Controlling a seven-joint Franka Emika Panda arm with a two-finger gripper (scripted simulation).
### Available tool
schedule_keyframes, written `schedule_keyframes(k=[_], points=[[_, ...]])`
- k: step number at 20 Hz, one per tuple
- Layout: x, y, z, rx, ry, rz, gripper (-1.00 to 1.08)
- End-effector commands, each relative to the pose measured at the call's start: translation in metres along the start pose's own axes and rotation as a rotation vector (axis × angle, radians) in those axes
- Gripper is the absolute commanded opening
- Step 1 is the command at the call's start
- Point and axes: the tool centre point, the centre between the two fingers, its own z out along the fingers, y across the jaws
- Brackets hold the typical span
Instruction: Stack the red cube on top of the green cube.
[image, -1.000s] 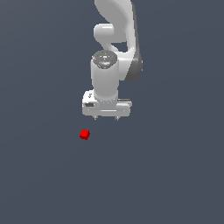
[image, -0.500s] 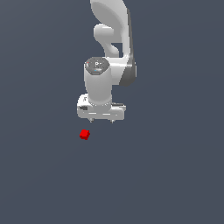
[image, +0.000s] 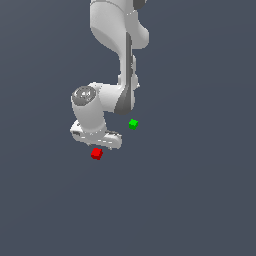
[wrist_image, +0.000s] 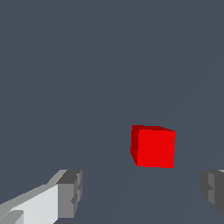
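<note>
Red cube (wrist_image: 153, 146): lies on the plain grey floor, free of any grip; in the exterior view (image: 96, 154) it sits just below the gripper body, and in the wrist view it is ahead of the fingertips, nearer one finger than the other, not yet between them.
Orientation: as a cube it has no long axis; it rests flat, turned a little so that a narrow side face shows beside its broad front face in the wrist view.
Green cube (image: 132, 124): also on the floor, apart from the red one, toward the exterior view's right and farther up the picture; nothing is on it.
Gripper (wrist_image: 142, 194): fingers spread wide, holding nothing; both dark pads (wrist_image: 70, 194) show at the edge of the wrist view with a clear gap between.
Step in hand: by my reading, the approach to the red cube, before any grasp.
Next move: probably centring the gap over the cube, matching its turn, lowering, then closing.
</note>
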Motion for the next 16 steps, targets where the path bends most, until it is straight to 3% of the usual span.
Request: schedule_keyframes(k=[1,6,16], points=[[0.003,0.014,0.012,0.003,0.002,0.026,1.0],[0.006,0.027,0.023,0.008,0.002,0.052,1.0],[0.006,0.028,0.039,0.008,0.001,0.053,1.0]])
